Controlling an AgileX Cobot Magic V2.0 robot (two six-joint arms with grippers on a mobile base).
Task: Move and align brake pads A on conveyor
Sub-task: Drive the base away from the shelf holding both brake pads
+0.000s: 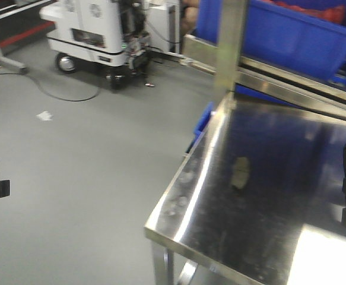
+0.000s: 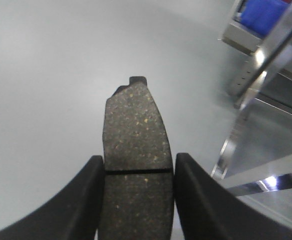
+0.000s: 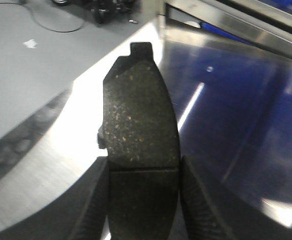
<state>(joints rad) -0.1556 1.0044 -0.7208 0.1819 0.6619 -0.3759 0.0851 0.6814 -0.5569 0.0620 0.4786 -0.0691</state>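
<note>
Carry step, going by how things sit: both arms loaded, nothing placed yet. The left gripper (image 2: 138, 167) has its fingers (image 2: 88, 195) closed narrow on the side edges of the first brake pad (image 2: 135, 125), pinched right at the groove with the tab end pointing away. It hangs over the bare floor (image 2: 45, 75), with the steel tabletop (image 2: 278, 155) at the right of that frame. The right gripper (image 3: 143, 167) has the same hold: fingers (image 3: 198, 200) tight on the second brake pad (image 3: 138, 120) at its groove, above the tabletop near its left edge. In the front view a third brake pad (image 1: 240, 172) lies flat mid-tabletop, well apart from both grippers, which only just show at the left and right frame edges. The fourth pad is not visible, and the conveyor is in no view, so no alignment can be judged. The next move likely calls for bringing both held pads to the belt without loosening the pinch, then lowering them flat and lining up the grooves. The third pad is yet to be collected.
</note>
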